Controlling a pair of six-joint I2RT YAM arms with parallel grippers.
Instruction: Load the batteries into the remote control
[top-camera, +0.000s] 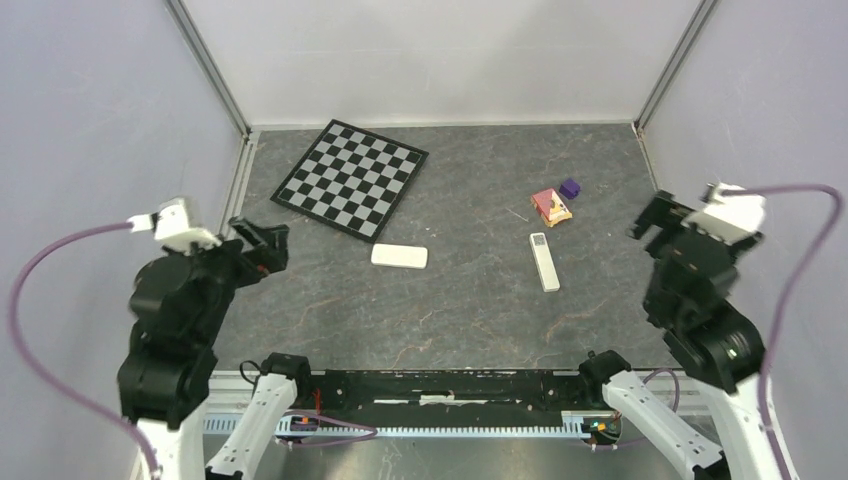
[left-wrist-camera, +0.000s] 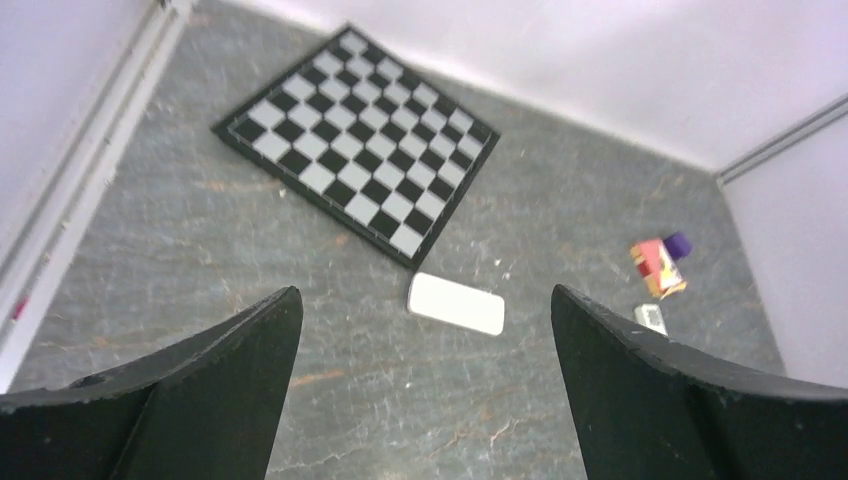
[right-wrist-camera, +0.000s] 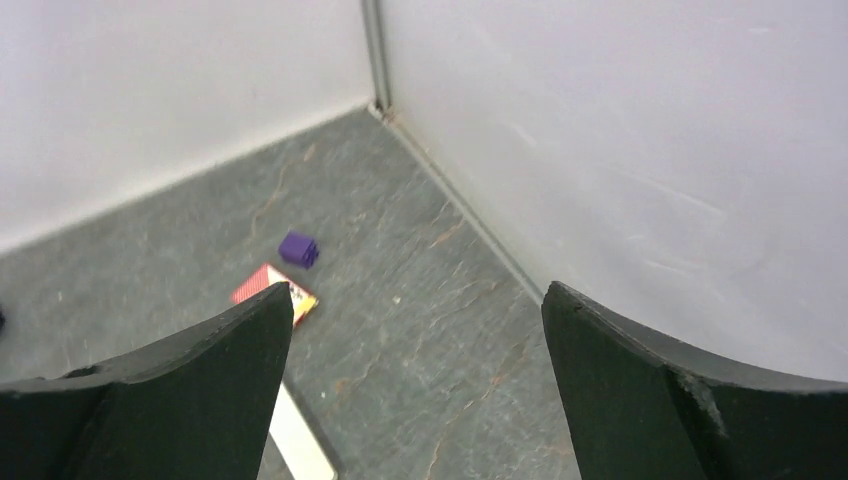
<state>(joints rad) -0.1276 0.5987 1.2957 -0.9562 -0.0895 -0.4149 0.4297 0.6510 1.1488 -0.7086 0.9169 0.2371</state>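
Note:
A slim white remote control (top-camera: 544, 261) lies flat right of the table's middle; its end shows in the left wrist view (left-wrist-camera: 651, 318) and its body in the right wrist view (right-wrist-camera: 300, 440). No batteries show in any view. My left gripper (top-camera: 266, 244) is open and empty, held above the table's left side (left-wrist-camera: 425, 290). My right gripper (top-camera: 652, 222) is open and empty, held above the right side near the wall (right-wrist-camera: 418, 285). Both are well apart from the remote.
A white rounded slab (top-camera: 399, 256) (left-wrist-camera: 456, 303) lies mid-table. A checkerboard (top-camera: 352, 178) (left-wrist-camera: 358, 140) lies at the back left. A red and yellow box (top-camera: 551, 206) (right-wrist-camera: 262, 281) and a purple cube (top-camera: 570, 188) (right-wrist-camera: 298, 248) sit behind the remote. Walls enclose the table.

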